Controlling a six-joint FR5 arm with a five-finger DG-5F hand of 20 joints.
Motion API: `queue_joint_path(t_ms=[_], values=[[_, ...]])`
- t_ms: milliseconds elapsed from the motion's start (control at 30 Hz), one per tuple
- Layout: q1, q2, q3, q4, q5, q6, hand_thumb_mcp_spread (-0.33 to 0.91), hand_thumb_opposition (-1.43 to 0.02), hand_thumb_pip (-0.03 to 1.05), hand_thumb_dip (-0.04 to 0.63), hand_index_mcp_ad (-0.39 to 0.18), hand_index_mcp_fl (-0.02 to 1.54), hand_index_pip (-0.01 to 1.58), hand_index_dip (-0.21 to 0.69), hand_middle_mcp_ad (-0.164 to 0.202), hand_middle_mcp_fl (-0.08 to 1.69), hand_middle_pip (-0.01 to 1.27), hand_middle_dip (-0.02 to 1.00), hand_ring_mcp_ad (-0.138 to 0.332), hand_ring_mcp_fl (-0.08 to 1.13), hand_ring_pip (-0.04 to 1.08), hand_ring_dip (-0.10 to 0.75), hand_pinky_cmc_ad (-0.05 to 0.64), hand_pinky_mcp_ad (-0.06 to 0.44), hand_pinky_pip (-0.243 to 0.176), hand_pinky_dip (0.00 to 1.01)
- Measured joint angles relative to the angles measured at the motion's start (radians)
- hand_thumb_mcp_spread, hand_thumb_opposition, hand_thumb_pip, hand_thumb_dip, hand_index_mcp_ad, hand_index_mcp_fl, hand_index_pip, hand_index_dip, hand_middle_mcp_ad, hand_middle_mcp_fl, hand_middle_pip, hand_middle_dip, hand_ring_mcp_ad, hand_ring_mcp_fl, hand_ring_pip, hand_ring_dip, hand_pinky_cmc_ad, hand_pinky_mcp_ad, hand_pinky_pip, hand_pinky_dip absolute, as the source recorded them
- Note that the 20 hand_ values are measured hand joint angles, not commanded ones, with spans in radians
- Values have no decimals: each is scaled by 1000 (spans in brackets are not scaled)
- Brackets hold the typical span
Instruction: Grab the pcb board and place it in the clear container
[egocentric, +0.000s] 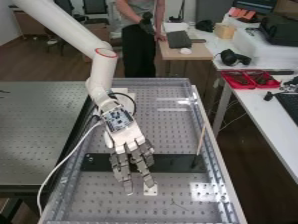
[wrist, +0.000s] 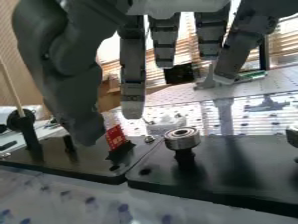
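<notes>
In the high view the hand (egocentric: 133, 155) is over the middle of the bench, above the long black plate, its fingers extended and spread. From the wrist camera, the hand (wrist: 133, 65) is seen with straight fingers and its thumb apart from them, nothing held. A small red pcb board (wrist: 115, 136) stands tilted in a black holder (wrist: 121, 151) on the black plate (wrist: 80, 162), close to the thumb's tip; whether they touch, I cannot tell. Behind the plate lies a pale, partly see-through piece (wrist: 166, 123) that I cannot identify surely.
A metal bearing (wrist: 181, 138) sits on a black post beside the board. A thin wooden stick (egocentric: 201, 139) rises from a holder at the plate's right end. Raised rails (egocentric: 211, 155) edge the perforated bench (egocentric: 126, 207). Red trays (egocentric: 249, 79) rest on the right-hand table.
</notes>
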Motion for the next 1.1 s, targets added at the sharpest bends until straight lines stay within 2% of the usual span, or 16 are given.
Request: queue_joint_path(t_ms=[67,333,467,1100], values=[[-1,5,-6,6,-6,-6,393,-833,700,243,23,45,1552,110,98,17,145,108,278,10,84,-17,316,230,-124,716],[-11,17,-22,12,-32,12,393,-833,702,239,23,45,1550,108,98,17,145,108,278,10,84,-17,316,230,-124,733],[-11,14,-19,23,-37,-5,387,-834,703,239,23,45,1550,108,98,17,145,108,276,10,84,-17,316,232,-124,733],[-7,-19,12,-12,-39,18,393,-843,703,239,19,87,1552,94,98,17,145,108,276,10,87,-14,316,232,-124,733]])
